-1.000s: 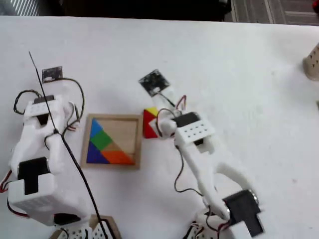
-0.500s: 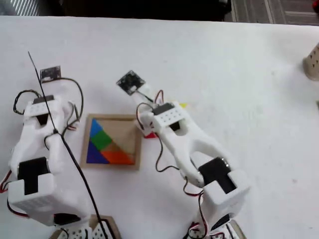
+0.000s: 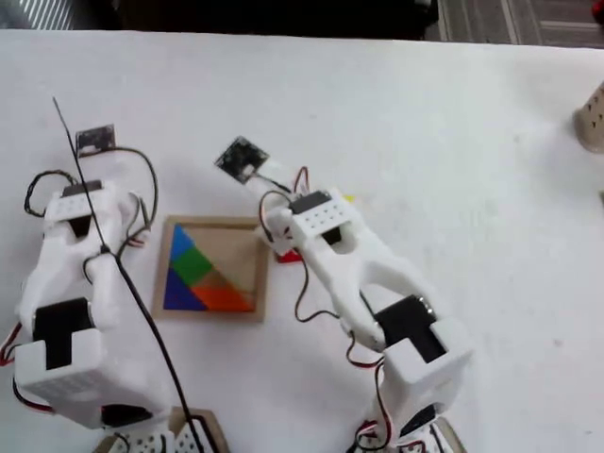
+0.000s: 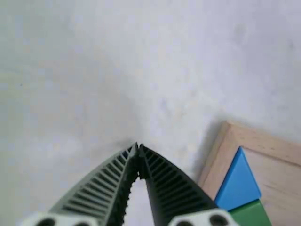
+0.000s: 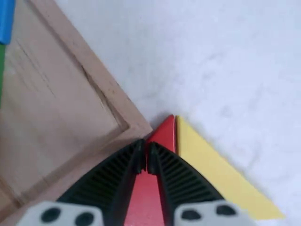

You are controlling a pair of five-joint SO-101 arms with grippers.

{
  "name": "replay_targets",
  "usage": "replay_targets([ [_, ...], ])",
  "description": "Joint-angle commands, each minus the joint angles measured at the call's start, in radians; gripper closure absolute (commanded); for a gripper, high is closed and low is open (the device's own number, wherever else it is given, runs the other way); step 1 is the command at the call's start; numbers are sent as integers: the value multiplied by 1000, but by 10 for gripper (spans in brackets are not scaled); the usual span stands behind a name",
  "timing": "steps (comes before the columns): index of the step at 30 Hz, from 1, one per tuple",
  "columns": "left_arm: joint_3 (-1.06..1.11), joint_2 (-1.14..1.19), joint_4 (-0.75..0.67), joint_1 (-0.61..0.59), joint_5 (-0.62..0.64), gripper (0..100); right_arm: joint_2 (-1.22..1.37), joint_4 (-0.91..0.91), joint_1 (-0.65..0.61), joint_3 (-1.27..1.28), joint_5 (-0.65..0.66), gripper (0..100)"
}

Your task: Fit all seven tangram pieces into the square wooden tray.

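The square wooden tray [image 3: 257, 274] lies between the two arms, with blue [image 3: 179, 243] and green pieces in its left half and an orange one along the bottom. My right arm [image 3: 326, 236] hangs over the tray's right rim. The right gripper [image 5: 146, 153] is shut, its tips over the corner of a red piece [image 5: 163, 134] that lies just outside the tray frame [image 5: 94, 89]. A yellow piece [image 5: 216, 176] lies against the red one. My left gripper [image 4: 138, 155] is shut above bare table beside the tray's corner [image 4: 225, 141], near the blue piece [image 4: 237, 183].
The left arm [image 3: 71, 274] stands left of the tray with a black cable [image 3: 123, 274] slanting across it. A perforated tan object [image 3: 591, 118] sits at the far right edge. White table lies open beyond the tray.
My right arm has swung left toward the tray, and its wrist now sits over the tray's right rim and the red piece. The left arm has not moved.
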Motion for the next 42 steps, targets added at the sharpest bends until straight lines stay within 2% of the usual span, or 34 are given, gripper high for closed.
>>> replay_targets([
  [1,-32,-35,-18,-7,8,973,-5,24,19,-43,21,981],
  [7,-32,-35,-18,-8,8,973,-5,154,99,-43,25,981],
  [12,-32,-35,-18,-8,8,973,-15,240,108,-34,26,981],
  [16,-32,-35,-18,-8,8,973,-45,245,120,14,63,981],
  [32,-28,-35,-15,-8,8,973,-266,242,266,295,58,981],
  [42,-28,-35,-15,-7,8,973,-404,242,265,387,58,981],
])
